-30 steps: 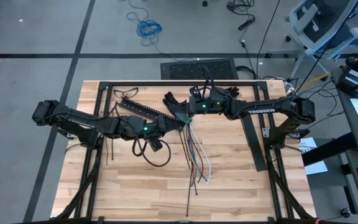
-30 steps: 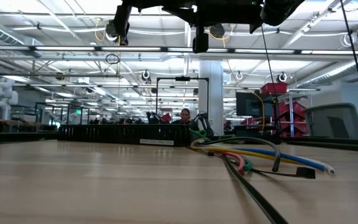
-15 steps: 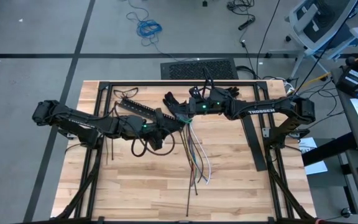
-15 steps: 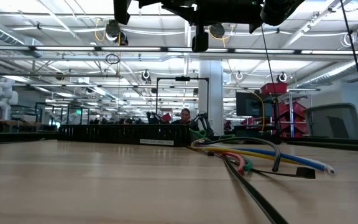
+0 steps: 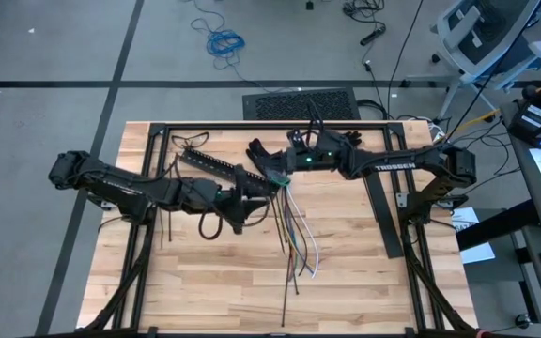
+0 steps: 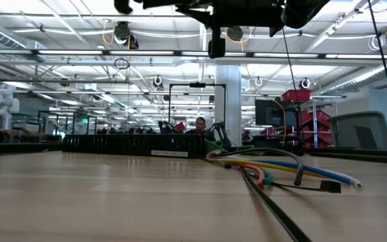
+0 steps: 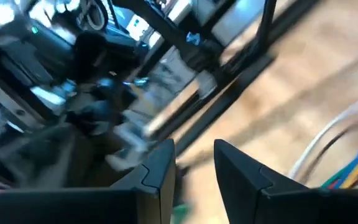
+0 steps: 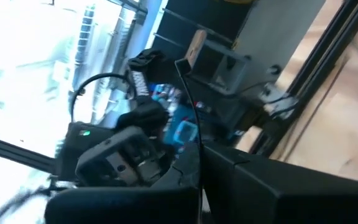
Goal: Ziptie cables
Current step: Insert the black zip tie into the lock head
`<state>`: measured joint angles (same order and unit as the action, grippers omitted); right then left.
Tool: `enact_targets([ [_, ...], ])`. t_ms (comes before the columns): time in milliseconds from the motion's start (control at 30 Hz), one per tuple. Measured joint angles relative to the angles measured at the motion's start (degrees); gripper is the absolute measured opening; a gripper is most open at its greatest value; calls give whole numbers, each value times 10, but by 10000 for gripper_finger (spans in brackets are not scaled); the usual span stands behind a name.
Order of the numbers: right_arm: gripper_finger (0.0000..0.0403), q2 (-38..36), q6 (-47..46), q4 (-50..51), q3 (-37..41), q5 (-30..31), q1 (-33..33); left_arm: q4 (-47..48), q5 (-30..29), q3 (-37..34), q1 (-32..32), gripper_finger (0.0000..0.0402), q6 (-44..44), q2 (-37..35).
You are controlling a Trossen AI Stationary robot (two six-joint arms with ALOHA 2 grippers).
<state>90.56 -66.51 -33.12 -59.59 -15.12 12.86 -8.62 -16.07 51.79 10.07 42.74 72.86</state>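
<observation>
Wooden table (image 5: 205, 272); cables (image 5: 297, 235) fanned at centre. Left gripper (image 7: 194, 168) parted, empty; right gripper (image 8: 201, 180) closed on ziptie (image 8: 188, 99).

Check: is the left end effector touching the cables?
Cannot tell. In the high view the left end effector is just left of the cables at their top end; the left wrist view shows an empty gap between its fingers.

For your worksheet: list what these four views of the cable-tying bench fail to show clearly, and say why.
- Left gripper: left wrist view is motion-blurred; nothing shows between the parted fingers.
- Right gripper: right wrist view shows a thin dark strand at its shut fingers, too blurred to identify.
- Cables: high view, upper ends unclear beside the right gripper.
- Zipties: too thin to count.
</observation>
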Motion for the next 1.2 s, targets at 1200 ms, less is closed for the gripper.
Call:
enact_targets([
  [1200,0,-52,437,-14,0,117,41,-71,196,-41,-181,109,-676,-92],
])
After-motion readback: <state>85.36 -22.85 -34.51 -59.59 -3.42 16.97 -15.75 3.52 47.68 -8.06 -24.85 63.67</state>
